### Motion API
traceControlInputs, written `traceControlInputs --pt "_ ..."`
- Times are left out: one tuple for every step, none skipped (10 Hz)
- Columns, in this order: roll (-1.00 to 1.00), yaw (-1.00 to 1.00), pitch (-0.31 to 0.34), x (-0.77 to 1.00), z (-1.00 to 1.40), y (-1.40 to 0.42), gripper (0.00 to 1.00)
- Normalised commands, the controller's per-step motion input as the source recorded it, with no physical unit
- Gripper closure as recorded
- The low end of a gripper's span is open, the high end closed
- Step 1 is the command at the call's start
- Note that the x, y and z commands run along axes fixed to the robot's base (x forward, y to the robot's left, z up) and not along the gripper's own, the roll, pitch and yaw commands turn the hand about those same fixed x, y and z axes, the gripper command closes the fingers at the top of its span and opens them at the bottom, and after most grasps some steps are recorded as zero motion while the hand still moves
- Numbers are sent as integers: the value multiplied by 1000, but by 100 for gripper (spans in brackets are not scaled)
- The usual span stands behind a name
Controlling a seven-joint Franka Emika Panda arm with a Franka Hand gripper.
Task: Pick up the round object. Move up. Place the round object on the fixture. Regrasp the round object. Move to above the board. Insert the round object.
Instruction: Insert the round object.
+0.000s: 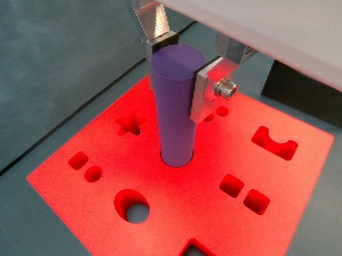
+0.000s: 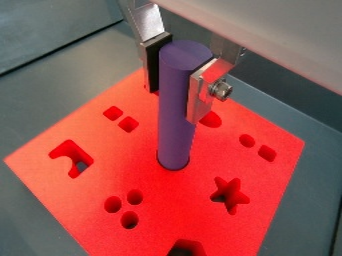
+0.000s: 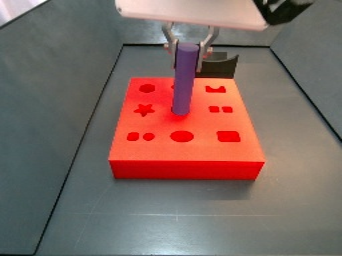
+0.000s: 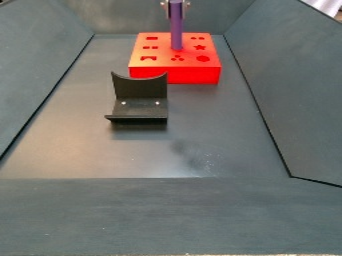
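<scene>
fixture [image 4: 138, 98] sits empty left of centre on the surface, finished with | peg [image 3: 182, 78] upright at frame centre, its lower end at a round hole in the board [image 3: 187, 158], insertion looks underway | gripper [image 1: 185, 62] pinches the peg's top to keep it plumb

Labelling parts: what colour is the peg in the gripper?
Purple, matte cylindrical peg, clearest in a wrist view.

The gripper [image 1: 181, 62] has flat silver fingers [image 1: 210, 88]. One has a small round screw. Its body is white.
</scene>
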Motion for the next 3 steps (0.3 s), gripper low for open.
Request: traceControlInputs --pt "-133 0 -150 0 -226 0 100" --pt "-47 0 -150 0 -206 0 100" --pt "0 0 0 0 0 0 100"
